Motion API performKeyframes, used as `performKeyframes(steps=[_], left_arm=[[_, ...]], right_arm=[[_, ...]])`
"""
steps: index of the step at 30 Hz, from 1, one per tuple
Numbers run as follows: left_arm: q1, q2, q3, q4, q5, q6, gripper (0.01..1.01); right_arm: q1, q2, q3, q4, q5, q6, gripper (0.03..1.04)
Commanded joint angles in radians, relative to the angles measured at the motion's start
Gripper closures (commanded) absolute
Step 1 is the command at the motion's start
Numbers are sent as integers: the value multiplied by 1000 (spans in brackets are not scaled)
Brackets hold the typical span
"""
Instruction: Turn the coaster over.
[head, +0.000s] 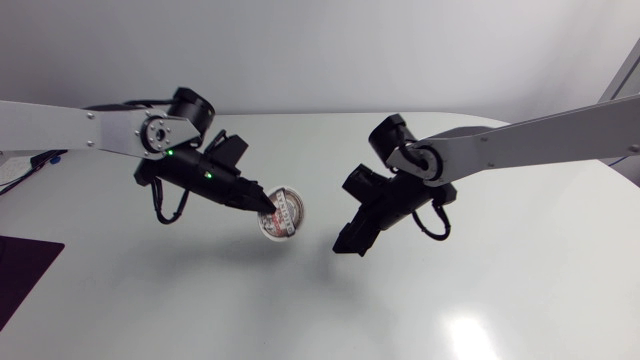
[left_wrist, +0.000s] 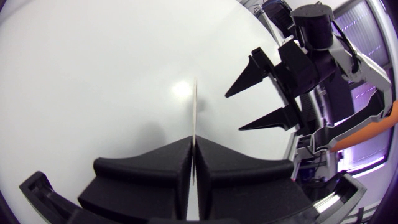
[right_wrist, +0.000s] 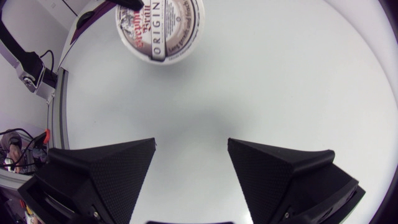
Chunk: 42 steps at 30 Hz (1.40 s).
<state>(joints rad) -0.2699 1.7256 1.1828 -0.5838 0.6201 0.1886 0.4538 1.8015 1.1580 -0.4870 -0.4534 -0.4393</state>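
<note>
We find print on one thing only, the coaster (right_wrist: 160, 28). In the right wrist view its round face is turned to the camera. A band of dark capital letters runs across the middle, and larger reddish-brown script runs beside it. It is brand print, so we do not spell it out. Part of the lettering runs past the view's edge.

In the head view the same face of the coaster (head: 285, 218) shows as a pale ring around a reddish centre with small marks — too small for us to read.

In the left wrist view the coaster (left_wrist: 195, 112) stands edge-on — a thin line, with neither face showing any lettering.
</note>
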Motion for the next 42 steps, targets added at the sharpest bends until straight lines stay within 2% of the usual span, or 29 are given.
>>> performKeyframes(steps=[1, 2, 3, 5, 7, 9, 14, 16, 19, 20, 24, 26, 30, 35, 39, 42], left_arm=[[-23, -83, 21, -16, -74, 101, 1015], [-42, -107, 14, -17, -100, 140, 1015], [-78, -138, -9, -2, -186, 196, 1015], [-150, -185, -106, 154, -369, 258, 1013], [-249, -215, -192, 211, -548, 385, 1011], [-324, -216, -310, 423, -712, 483, 1011], [-381, -110, -391, 552, -833, 621, 1011], [-385, -98, -430, 630, -841, 661, 1011], [-400, -98, -450, 642, -847, 678, 997], [-405, -98, -451, 638, -847, 678, 887], [-420, -110, -466, 633, -847, 689, 180], [-423, -135, -469, 631, -847, 683, 46], [-416, -204, -457, 582, -841, 660, 44], [-273, -365, -325, 348, -537, 448, 44], [-261, -443, -290, 246, -459, 356, 44], [-158, -446, -230, 147, -280, 259, 44]], right_arm=[[-24, -59, -46, -27, 2, -39, 56], [-32, -73, -57, -30, 5, -45, 56], [-37, -83, -66, -33, 7, -52, 56], [-47, -100, -84, -33, 7, -58, 56], [-55, -119, -104, -33, 10, -68, 56], [-63, -134, -123, -30, 12, -73, 56], [-67, -175, -181, -19, 33, -84, 56], [-67, -195, -202, -19, 44, -90, 56], [-73, -212, -219, -21, 48, -102, 56], [-76, -215, -222, -21, 48, -107, 56], [-76, -223, -222, -25, 48, -108, 56], [-73, -226, -213, -28, 47, -102, 56], [-49, -228, -181, -38, 47, -84, 56], [-9, -199, -118, -39, 42, -45, 56], [25, -179, -80, -42, 28, -19, 56], [49, -133, -44, -50, 21, -3, 56]])
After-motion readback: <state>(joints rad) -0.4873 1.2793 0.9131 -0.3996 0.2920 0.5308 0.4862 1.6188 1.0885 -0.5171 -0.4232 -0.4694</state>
